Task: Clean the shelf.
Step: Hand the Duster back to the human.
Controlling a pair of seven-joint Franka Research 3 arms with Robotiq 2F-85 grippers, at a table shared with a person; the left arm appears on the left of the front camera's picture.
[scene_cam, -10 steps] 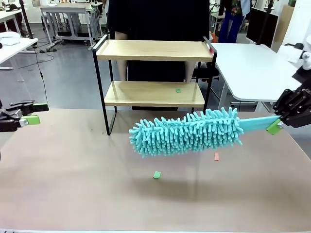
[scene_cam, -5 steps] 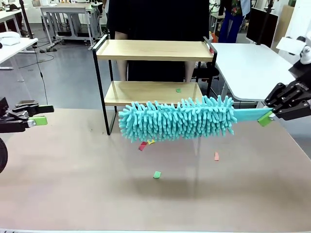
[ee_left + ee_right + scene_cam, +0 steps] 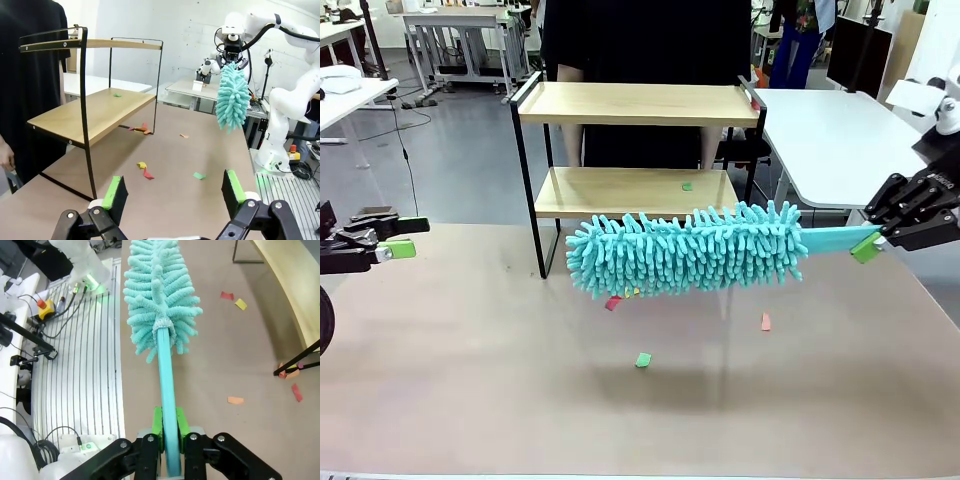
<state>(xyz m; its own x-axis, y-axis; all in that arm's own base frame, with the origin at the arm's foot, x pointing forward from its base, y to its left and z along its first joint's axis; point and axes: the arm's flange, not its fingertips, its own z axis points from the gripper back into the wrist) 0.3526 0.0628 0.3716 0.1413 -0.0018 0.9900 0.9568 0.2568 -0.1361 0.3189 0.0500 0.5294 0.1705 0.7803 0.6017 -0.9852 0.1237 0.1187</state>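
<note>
Teal fluffy duster (image 3: 685,250) hanging across the middle of the front view, handle pinched tight in the right gripper (image 3: 876,240) at the picture's right, head blocking the lower right leg of the shelf (image 3: 635,160). Shelf standing at the table's far edge, two wooden boards in a black frame, person in black (image 3: 645,40) right behind it. One green scrap (image 3: 687,185) on the lower board. On the brown tabletop (image 3: 470,380): one green scrap (image 3: 643,359), one orange (image 3: 765,321), plus red and yellow bits (image 3: 617,299) peeking out under the duster. Left gripper (image 3: 392,238) off at the left edge, jaws spread wide, holding nothing.

Left wrist view: same shelf seen end-on at left, green scrap up on its lower board, more red and orange scraps (image 3: 140,129) by its far foot, hidden from the front camera. Five or so bits on the table here. Green pads (image 3: 114,192) well apart, nothing between. Duster hanging far off under the other arm.

Right wrist view: pads clamped together on the duster handle (image 3: 167,390), fluffy head pointing away. Shelf board edge at upper right, scraps scattered beside it, around six.
</note>
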